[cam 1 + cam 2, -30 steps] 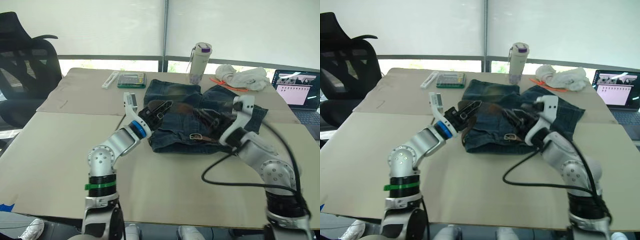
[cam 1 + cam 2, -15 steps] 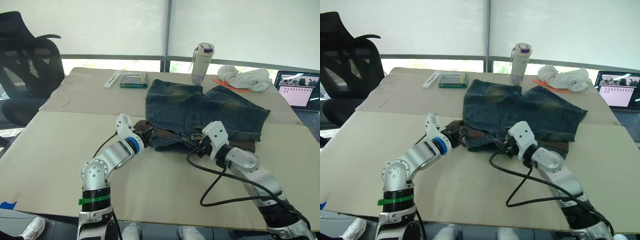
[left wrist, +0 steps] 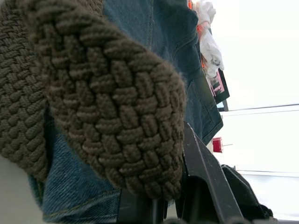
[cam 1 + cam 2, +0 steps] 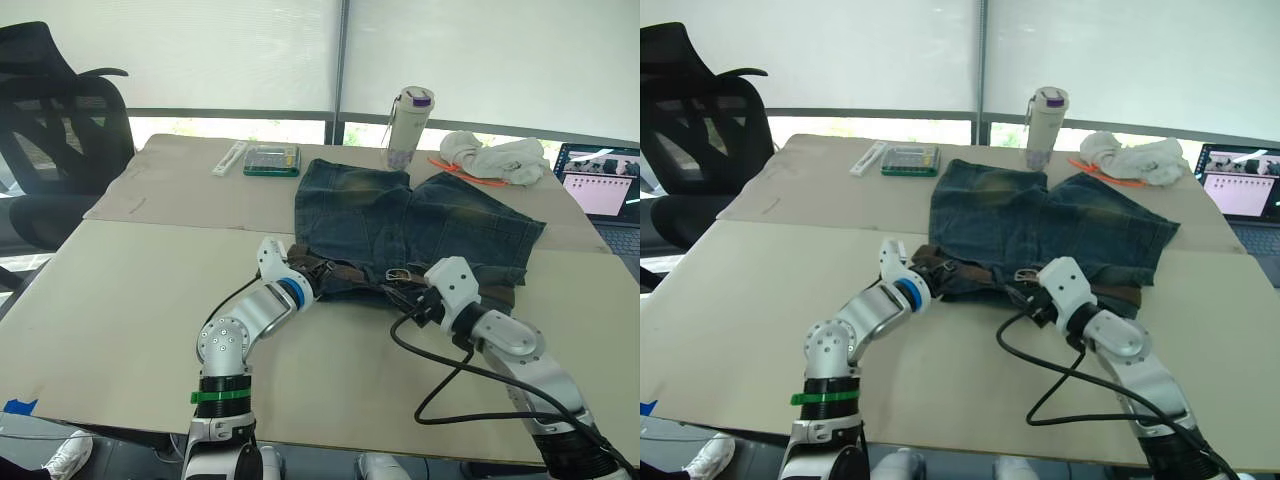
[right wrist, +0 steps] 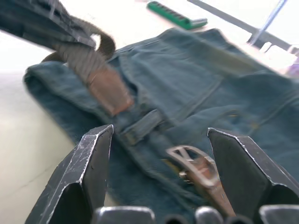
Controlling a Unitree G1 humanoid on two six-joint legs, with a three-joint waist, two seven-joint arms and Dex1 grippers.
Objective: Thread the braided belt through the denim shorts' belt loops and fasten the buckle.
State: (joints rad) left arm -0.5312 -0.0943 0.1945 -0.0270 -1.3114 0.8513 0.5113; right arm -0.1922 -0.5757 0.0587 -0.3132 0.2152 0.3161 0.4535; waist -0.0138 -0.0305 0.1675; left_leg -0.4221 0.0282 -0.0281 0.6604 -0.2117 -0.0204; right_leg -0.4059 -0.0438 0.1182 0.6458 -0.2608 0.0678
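While spread flat on the worktop [image 4: 120, 300], denim shorts [image 4: 420, 225] with waistband toward both claws, legs pointing away. Left claw [image 4: 300, 268] at the waistband's left end, closed on the braided belt [image 3: 112, 102], woven brown strap bunched between the fingers. Right claw [image 5: 159, 154] spread wide, holding nothing, hovering just short of the waistband's middle. Buckle [image 5: 194, 161] lying on the denim between the right claw's open fingers, brown strap tip and one of the belt loops [image 5: 142, 126] just beyond. Bottle [image 4: 409, 127], white cloth bundle [image 4: 495, 158] and laptop [image 4: 600, 190] well beyond the shorts
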